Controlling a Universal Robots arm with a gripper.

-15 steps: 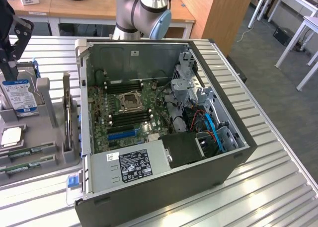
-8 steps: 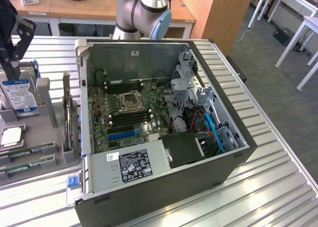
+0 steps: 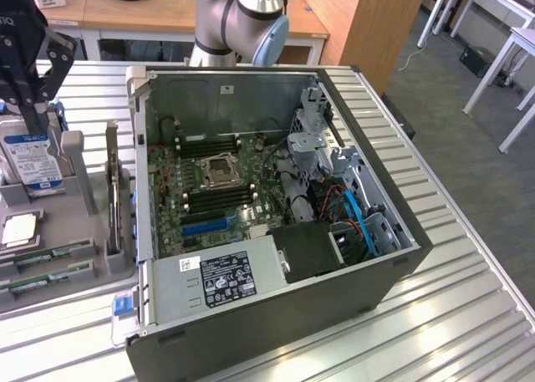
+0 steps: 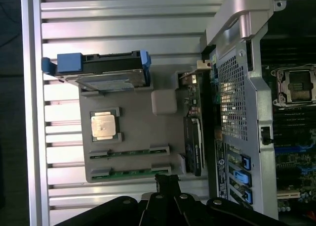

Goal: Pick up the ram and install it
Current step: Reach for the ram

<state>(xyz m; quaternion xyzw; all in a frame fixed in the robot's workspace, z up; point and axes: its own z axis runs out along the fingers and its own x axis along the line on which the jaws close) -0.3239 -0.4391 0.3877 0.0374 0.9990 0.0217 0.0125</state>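
At the exterior view's left, the gripper (image 3: pixel 32 119) hangs over the hard drive (image 3: pixel 29 160), its fingers pressed together on nothing. On the grey tray (image 4: pixel 143 122) are a CPU (image 3: pixel 18 230) and the ram (image 3: pixel 52 254), on edge in its slot, with a second stick (image 3: pixel 46 279) just beside it. Further right stands the open case (image 3: pixel 251 332), with the motherboard (image 3: pixel 171 206) inside.
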